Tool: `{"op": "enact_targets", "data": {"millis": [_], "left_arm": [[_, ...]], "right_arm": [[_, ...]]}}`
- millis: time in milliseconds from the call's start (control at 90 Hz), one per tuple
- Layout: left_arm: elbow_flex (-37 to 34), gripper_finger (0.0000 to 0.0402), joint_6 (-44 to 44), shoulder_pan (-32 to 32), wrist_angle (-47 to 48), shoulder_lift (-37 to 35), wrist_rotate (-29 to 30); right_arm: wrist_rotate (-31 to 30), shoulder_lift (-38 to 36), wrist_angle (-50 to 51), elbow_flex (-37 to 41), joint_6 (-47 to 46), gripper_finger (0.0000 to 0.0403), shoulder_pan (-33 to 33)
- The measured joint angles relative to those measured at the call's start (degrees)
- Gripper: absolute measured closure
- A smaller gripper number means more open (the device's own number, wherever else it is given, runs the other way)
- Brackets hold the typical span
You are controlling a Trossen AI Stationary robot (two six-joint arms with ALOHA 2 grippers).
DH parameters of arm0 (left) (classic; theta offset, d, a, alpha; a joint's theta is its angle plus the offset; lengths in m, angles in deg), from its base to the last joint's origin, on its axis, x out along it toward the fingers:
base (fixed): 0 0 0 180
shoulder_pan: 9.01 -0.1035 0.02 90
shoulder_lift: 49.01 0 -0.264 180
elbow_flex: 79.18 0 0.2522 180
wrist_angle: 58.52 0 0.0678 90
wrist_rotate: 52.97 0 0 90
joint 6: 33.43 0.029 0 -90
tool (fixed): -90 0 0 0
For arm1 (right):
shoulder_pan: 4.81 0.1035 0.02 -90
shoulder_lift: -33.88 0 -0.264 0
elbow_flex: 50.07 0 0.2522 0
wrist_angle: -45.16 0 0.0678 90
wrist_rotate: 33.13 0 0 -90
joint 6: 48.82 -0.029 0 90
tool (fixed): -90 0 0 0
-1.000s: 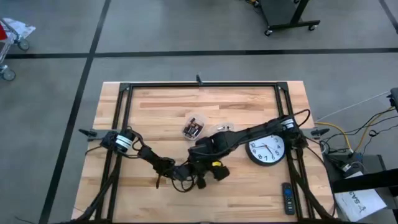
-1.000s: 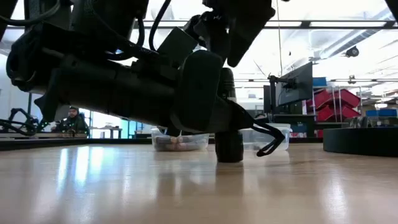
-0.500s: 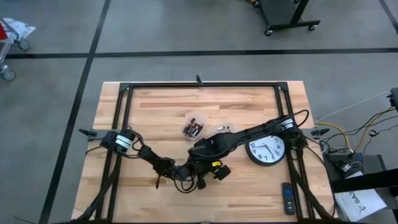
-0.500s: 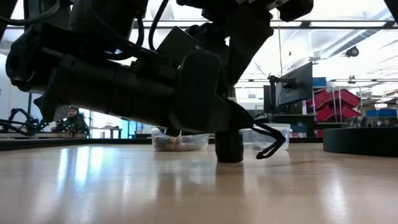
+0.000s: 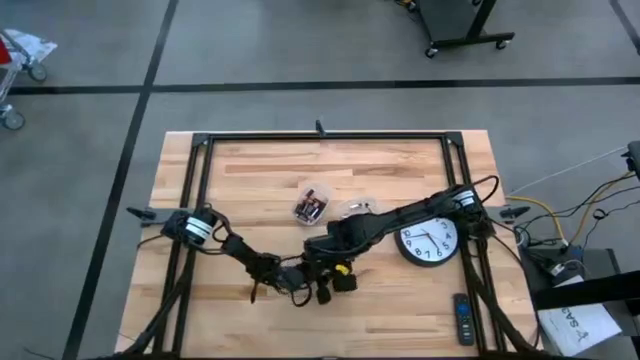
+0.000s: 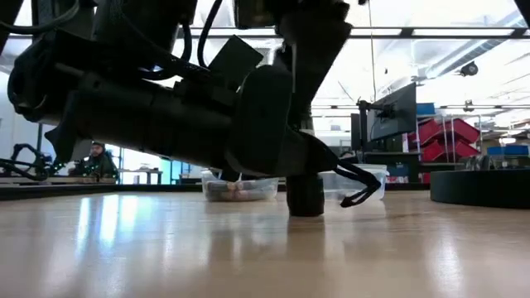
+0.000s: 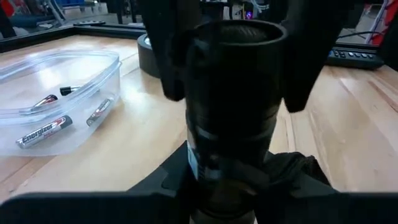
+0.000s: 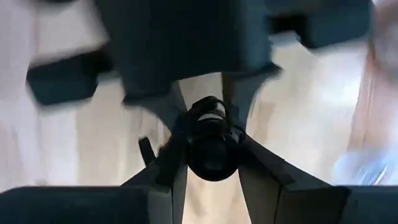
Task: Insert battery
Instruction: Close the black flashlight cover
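Note:
A black flashlight (image 7: 233, 106) stands upright near the table's front middle, its open top end (image 7: 239, 30) up and its bottom end (image 6: 305, 199) on the wood. My left gripper (image 5: 298, 281) is shut on its body. My right gripper (image 5: 335, 277) comes down from above, open, with one finger (image 7: 168, 56) on each side of the flashlight's top. A black strap (image 6: 360, 186) hangs from the flashlight. Loose batteries (image 7: 43, 134) lie in a clear tub (image 5: 312, 205) farther back. My left gripper pinches the lower part of the flashlight's body (image 7: 227, 177) between its two fingers, coming in level from the table's left, across the barrel. The flashlight stands upright with its bottom end on the table. My right gripper's fingers flank the flashlight's top; whether they touch it I cannot tell.
A wall clock (image 5: 429, 241) lies face up to the right, under my right arm. A remote (image 5: 461, 318) lies at the front right. A second clear tub or lid (image 5: 357, 208) sits beside the battery tub. Bare wood lies at the front left.
My right gripper has moved toward the table's left and near edge and has come over the flashlight's top. My left gripper and the flashlight have stayed where they were.

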Motion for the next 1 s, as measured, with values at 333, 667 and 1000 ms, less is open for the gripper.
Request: {"op": "enact_targets", "data": {"millis": [333, 667, 1000], "left_arm": [[0.0, 0.0309, 0.6, 0.0, 0.0, 0.1, 0.1], [0.0, 0.0255, 0.6, 0.0, 0.2, 0.2, 0.2], [-0.1, 0.0136, 0.4, 0.3, -1.3, 0.2, 0.5]], "right_arm": [[3.2, 0.4, 1.5, -2.0, -5.4, 0.0260, -0.2], [3.2, 0.5, 1.9, -3.7, 4.5, 0.0242, -0.7], [3.1, 0.5, 3.1, -3.7, 7.0, 0.0272, -0.7]]}}
